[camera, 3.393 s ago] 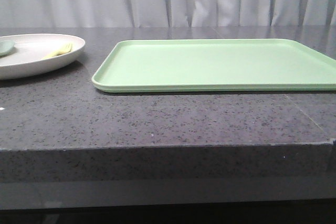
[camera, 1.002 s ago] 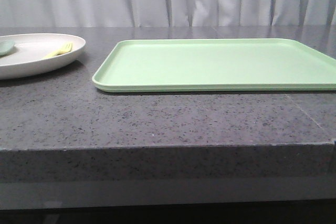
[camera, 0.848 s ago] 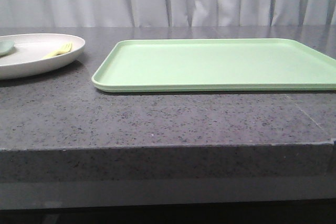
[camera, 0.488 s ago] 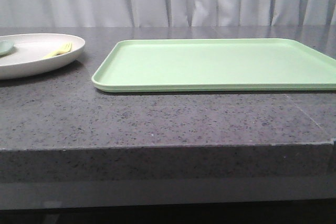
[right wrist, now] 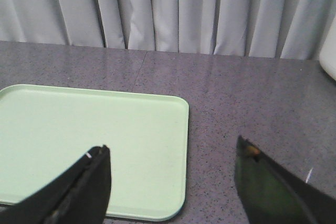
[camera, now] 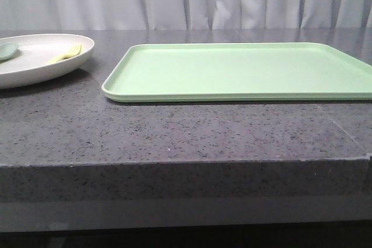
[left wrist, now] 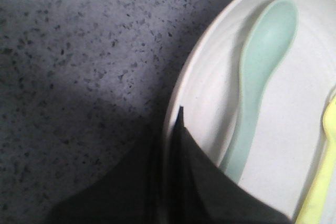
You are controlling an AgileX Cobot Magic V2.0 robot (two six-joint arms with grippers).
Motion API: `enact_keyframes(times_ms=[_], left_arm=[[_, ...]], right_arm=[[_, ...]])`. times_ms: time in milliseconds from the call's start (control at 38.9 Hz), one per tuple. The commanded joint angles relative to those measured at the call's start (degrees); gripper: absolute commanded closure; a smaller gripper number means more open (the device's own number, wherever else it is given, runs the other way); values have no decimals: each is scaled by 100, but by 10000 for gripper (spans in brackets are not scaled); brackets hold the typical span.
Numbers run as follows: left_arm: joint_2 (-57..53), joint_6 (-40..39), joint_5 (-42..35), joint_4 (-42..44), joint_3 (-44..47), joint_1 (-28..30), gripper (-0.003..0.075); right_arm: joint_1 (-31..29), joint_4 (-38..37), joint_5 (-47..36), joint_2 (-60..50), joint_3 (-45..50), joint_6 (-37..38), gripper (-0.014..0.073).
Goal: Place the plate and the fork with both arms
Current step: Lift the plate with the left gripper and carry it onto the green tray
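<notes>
Plate point(left wrist: 210, 93) rim pinched by left claw point(left wrist: 170, 145), fork point(left wrist: 323, 182) and spoon point(left wrist: 257, 72) inside, right claw point(right wrist: 173, 182) spread above tray point(right wrist: 79, 140).

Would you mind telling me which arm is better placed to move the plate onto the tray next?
The left. Its gripper already straddles the plate rim, jaws nearly closed on it, with the spoon and fork lying inside. The right gripper hangs open near the tray, far from the plate.
</notes>
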Motion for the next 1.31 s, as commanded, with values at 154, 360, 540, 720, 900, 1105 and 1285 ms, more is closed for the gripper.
enact_keyframes(times_ms=[154,360,540,720,900,1105,1285], left_arm=[[-512,-8,-157,-414,-138,-800,738],[-682,-232,-475,-438,-282,-1660,738],[-671,-851,-1019,-268,-681,-2643,738],[-507,-1992,-1352,659,-1116,-3386,738],[-48,-2606,-1404,895,-1503,-3801,738],[278,-3346,-1843,1213,-1559,-4201,738],[470,-3909,-2099,1526,-1559,-4532,738]], right_arm=[[-33,-4,-524,82,-165,-38,69],[-33,-4,-524,82,-165,-38,69],[-33,-4,-519,82,-165,-38,69],[-33,-4,-519,82,-165,-38,69],[-33,-4,-519,82,-165,-38,69],[-33,-4,-519,82,-165,-38,69],[-33,-4,-519,82,-165,-38,69]])
